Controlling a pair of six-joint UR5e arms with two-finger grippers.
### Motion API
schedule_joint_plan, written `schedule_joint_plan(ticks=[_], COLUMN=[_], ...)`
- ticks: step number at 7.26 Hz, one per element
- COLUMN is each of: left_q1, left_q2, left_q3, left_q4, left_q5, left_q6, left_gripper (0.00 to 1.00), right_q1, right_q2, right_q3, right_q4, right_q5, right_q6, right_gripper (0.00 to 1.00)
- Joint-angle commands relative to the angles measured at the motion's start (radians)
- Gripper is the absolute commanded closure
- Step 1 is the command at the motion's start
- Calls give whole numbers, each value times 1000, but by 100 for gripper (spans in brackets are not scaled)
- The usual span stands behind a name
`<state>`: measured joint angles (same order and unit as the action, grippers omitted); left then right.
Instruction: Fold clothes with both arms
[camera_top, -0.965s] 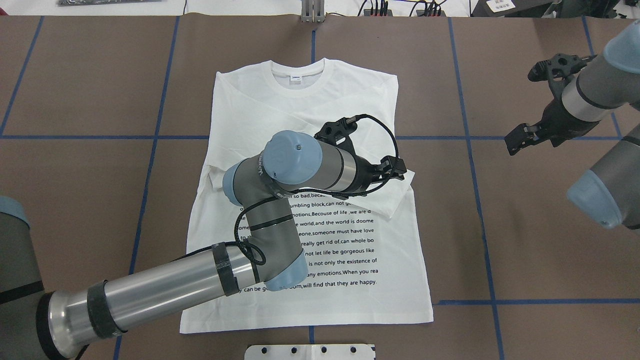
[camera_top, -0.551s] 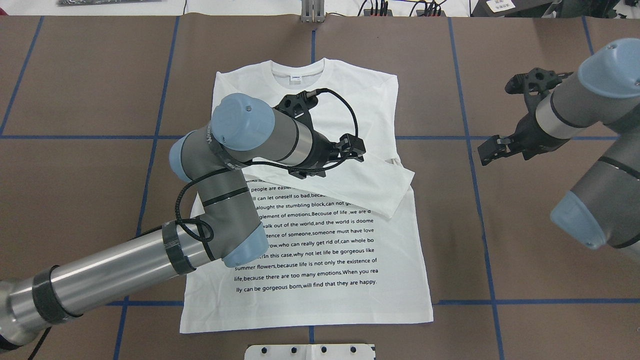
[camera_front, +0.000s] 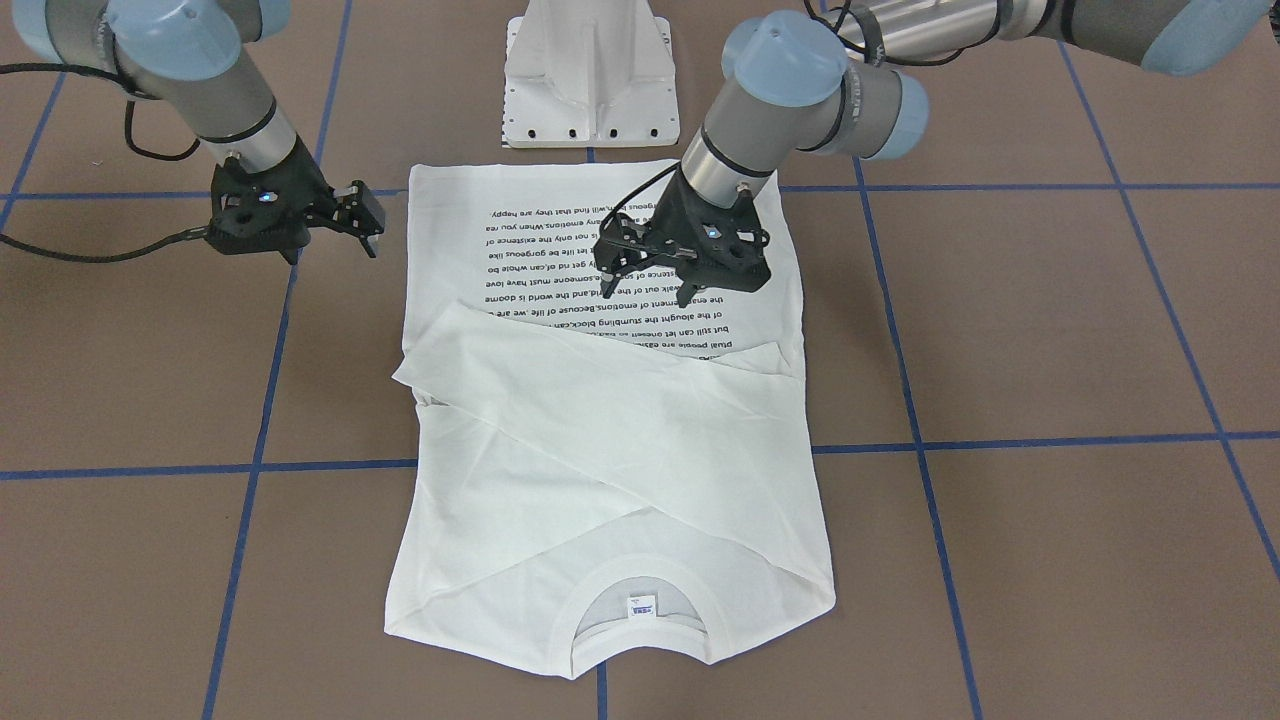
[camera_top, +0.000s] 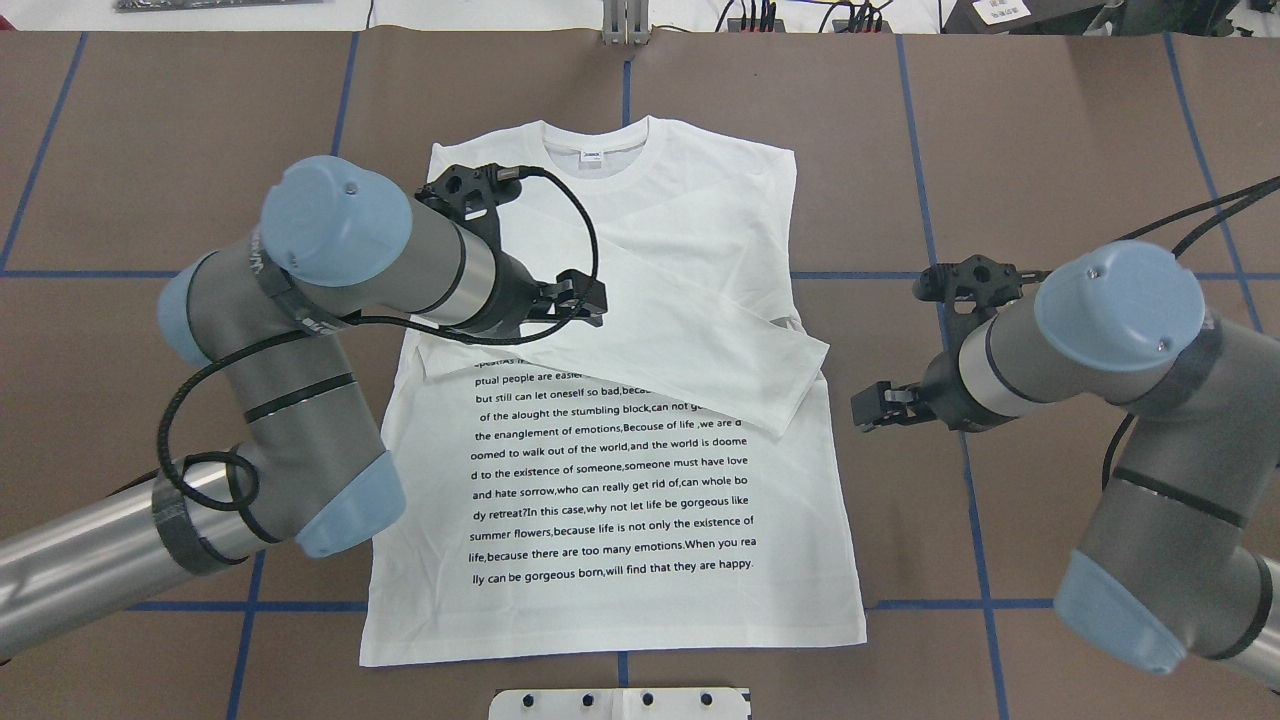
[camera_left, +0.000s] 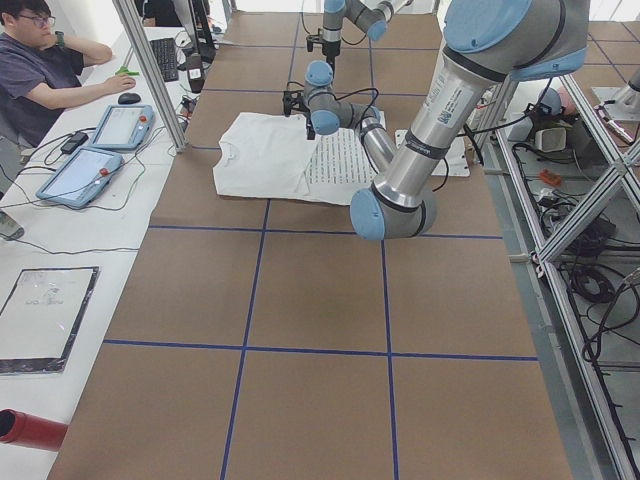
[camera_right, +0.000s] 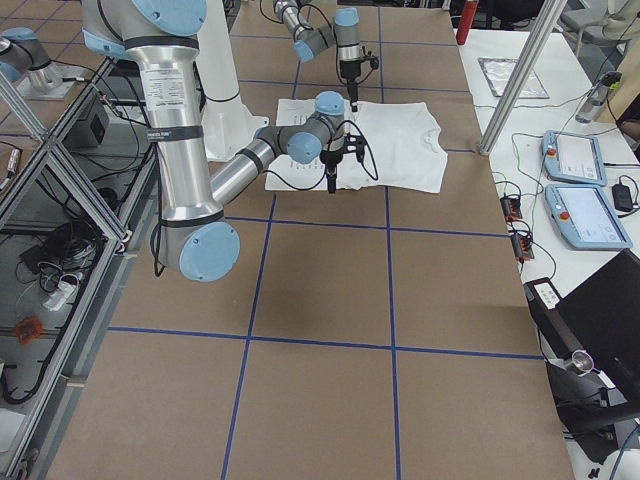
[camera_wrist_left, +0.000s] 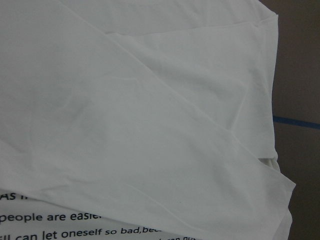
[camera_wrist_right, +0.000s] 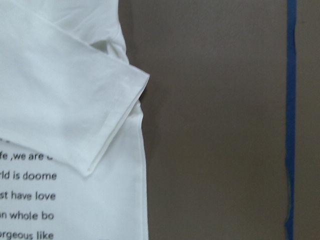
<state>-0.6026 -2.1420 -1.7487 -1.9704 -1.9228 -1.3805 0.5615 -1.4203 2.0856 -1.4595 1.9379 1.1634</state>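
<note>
While left claw (camera_front: 648, 283) and right claw (camera_front: 367, 220) gape empty, white T-shirt (camera_top: 640, 610) lies flat, sleeves crossed over chest.

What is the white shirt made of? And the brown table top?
The shirt looks like soft matte cloth, probably cotton: it creases and folds flat. The table top looks like dull brown paper or card laid in sheets; I cannot tell which.

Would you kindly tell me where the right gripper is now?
In the overhead view, the right gripper hangs on the right, over the table just beside the folded sleeve cuff of the T-shirt.
</note>
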Motion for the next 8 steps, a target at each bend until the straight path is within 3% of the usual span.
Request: schedule_joint_plan(ticks=[1, 3, 4, 8], left_q1=[0, 3, 3, 7], left_q2=[164, 177, 175, 171], left_q3=[-159, -180, -213, -218], left_q4=[8, 18, 56, 74], left_q5=[47, 41, 36, 34], left_q6=[29, 31, 32, 38], left_gripper=[1, 1, 2, 2], right_q1=[-160, -326, -382, -419], right_q2=[-38, -38, -37, -40], right_q3=[62, 54, 47, 12], right_q4=[-2, -5, -5, -7], right_q5=[-103, -253, -281, -272], right_q6=[131, 224, 283, 335], right_gripper=[0, 0, 0, 5])
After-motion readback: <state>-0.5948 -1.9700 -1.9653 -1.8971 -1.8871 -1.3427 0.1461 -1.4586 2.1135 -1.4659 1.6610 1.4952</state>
